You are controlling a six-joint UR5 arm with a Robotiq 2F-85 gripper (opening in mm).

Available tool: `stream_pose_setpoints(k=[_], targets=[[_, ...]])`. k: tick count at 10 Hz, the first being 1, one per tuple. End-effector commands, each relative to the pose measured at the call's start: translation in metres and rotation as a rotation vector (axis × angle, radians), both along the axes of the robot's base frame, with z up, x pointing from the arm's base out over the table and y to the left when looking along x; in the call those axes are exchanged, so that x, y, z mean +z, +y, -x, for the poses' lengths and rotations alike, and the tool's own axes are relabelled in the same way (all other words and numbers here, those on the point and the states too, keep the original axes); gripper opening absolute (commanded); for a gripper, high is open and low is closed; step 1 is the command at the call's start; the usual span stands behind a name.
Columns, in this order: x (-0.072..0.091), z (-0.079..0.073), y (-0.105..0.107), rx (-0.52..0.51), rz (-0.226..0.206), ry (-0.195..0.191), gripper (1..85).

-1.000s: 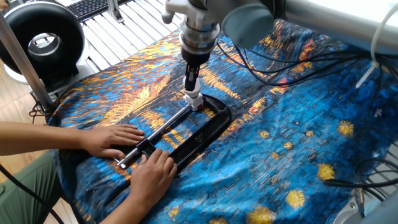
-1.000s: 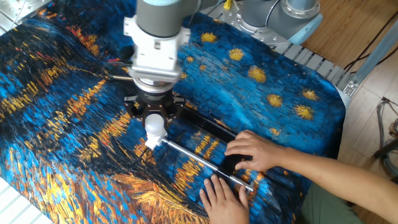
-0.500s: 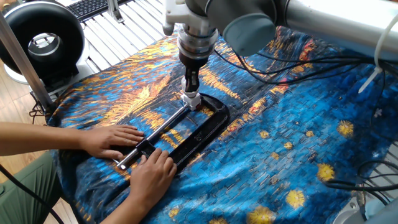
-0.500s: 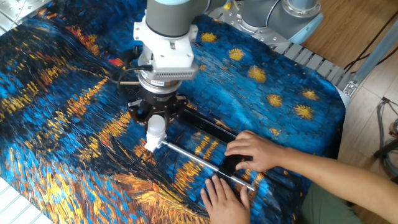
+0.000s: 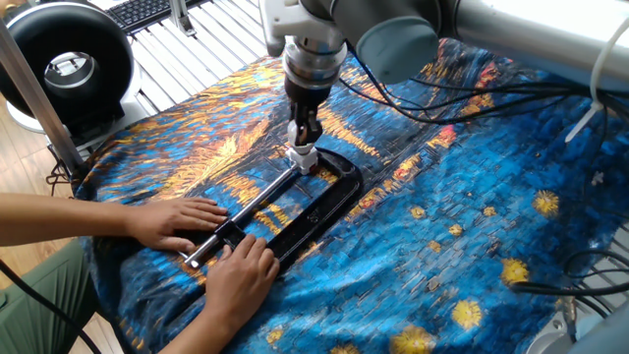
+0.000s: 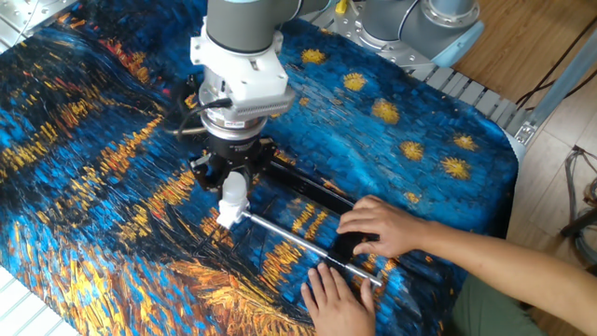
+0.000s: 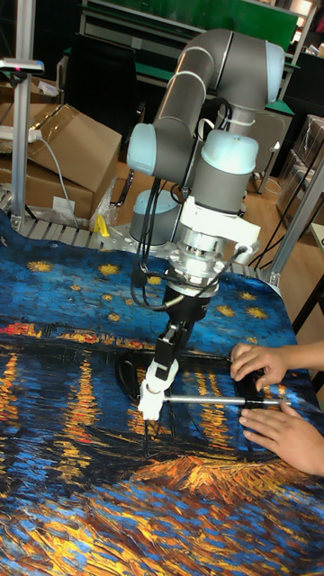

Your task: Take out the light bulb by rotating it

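**Gripper over the clamped socket, bulb mostly concealed**

In one fixed view, the gripper (image 5: 304, 133) points down in the upper centre of the frame, its dark fingers (image 5: 307, 123) set narrowly around a small white piece directly below. That piece is the light bulb (image 5: 302, 153), but only a white sliver shows beneath the fingertips; its globe and its screw base cannot be separated from the white socket (image 5: 306, 164) under it. In the other fixed view, the wrist body covers the fingers from above, and the bulb (image 6: 231, 191) appears as a white stub at centre left, with the socket (image 6: 227, 215) touching it below. In the tall fixed view, the bulb (image 7: 159, 372) and socket (image 7: 148, 401) merge into one tilted white column at centre, so the seam between them is hard to make out. Whether the pads actually touch the bulb cannot be told in any view.

The socket sits at the far end of a black clamp (image 5: 316, 205) with a silver rod (image 5: 254, 206), lying on a blue and orange painted cloth (image 5: 472, 206). Two human hands (image 5: 182, 221) press on the clamp's near end at lower left; the forearms are cut off by the frame edge. The arm's upper links leave the picture at the top.
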State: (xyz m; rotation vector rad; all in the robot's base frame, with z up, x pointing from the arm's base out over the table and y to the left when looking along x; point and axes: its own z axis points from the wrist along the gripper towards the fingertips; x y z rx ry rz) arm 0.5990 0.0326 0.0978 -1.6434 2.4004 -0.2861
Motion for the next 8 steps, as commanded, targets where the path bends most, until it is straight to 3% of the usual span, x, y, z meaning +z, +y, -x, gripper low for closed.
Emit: stream_pose_setpoints(k=[1, 3, 6, 8], targets=[[0.008, -0.015, -0.007, 0.154, 0.084, -0.040, 35.0], [0.005, -0.018, 0.000, 0.168, 0.076, -0.048, 45.3], [0.001, -0.013, 0.005, 0.166, 0.063, -0.022, 60.3], [0.001, -0.012, -0.003, 0.193, 0.062, -0.001, 69.7]])
